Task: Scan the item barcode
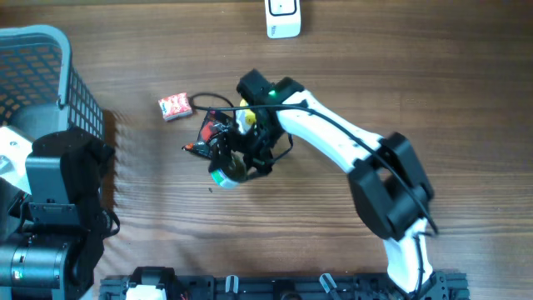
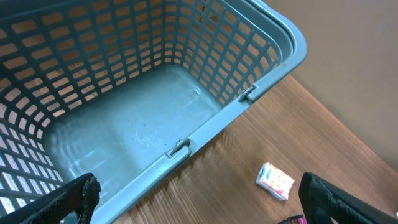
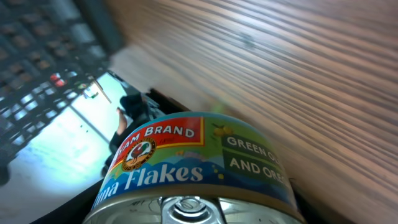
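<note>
The right gripper point(image 1: 237, 158) is clamped on a tuna flakes can point(image 3: 199, 168). The wrist view shows the can filling the space between the dark fingers point(image 3: 68, 213), pull-tab lid towards the camera and the "Flakes" label facing up. From above, the can point(image 1: 223, 176) pokes out just below the hand's tip, over the wooden table point(image 1: 416, 75). I can't tell whether it touches the wood.

A dark packet with red markings point(image 1: 208, 132) lies right beside that hand on its far side. A small red-and-white packet point(image 1: 175, 106) sits a little beyond that. A white device point(image 1: 283, 17) stands well ahead of the hand at the table's far edge.

The left gripper point(image 2: 199, 193) has its fingers spread wide with nothing between them. It hangs over the near rim of a blue-grey plastic basket point(image 2: 211, 124). The same small packet point(image 2: 275, 181) lies on the table just outside the basket, near one fingertip point(image 2: 329, 199).
</note>
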You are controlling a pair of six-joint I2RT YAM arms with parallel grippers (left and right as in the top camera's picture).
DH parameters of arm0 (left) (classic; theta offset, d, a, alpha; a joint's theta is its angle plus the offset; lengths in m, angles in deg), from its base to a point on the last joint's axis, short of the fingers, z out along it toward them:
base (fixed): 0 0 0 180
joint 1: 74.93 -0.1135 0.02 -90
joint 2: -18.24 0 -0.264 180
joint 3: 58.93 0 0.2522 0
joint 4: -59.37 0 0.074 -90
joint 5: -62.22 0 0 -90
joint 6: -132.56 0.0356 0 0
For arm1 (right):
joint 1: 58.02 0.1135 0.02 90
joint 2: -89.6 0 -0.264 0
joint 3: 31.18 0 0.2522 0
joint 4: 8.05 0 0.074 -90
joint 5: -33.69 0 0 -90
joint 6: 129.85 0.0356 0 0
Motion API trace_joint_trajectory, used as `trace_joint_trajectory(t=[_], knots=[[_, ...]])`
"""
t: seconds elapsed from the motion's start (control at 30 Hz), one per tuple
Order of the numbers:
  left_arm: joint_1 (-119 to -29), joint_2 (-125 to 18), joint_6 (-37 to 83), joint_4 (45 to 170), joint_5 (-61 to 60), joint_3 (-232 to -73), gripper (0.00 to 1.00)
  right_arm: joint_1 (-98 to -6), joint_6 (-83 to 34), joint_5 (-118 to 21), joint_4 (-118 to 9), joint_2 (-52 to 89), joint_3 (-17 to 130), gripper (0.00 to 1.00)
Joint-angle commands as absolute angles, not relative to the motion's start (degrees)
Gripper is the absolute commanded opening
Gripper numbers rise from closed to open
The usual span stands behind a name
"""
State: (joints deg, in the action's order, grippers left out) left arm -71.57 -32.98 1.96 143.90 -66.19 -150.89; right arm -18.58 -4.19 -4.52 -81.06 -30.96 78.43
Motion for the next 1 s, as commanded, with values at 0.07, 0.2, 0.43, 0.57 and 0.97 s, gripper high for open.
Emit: trace_joint_trajectory(t=[0.07,0.2,0.43,0.57,0.97], knots=[[-71.94,-32.94,1.63,144.09,-65.91,-151.3,1.0,-18.73,-5.43,-12.96,-77.51,-18.59,82.85,0.72],[-71.94,-32.94,1.63,144.14,-65.91,-151.3,1.0,-18.73,-6.11,-21.9,-74.1,-14.5,83.18,0.8],[-71.94,-32.94,1.63,144.14,-65.56,-151.3,1.0,-18.73,-11.44,-47.91,-68.51,-13.69,83.18,0.83],[-71.94,-32.94,1.63,144.11,-64.86,-151.3,1.0,-18.73,-15.77,-54.81,-63.9,-13.69,83.18,0.84],[-71.94,-32.94,1.63,144.55,-64.86,-151.3,1.0,-18.67,-15.88,-54.53,-73.1,-13.69,83.15,1.0]])
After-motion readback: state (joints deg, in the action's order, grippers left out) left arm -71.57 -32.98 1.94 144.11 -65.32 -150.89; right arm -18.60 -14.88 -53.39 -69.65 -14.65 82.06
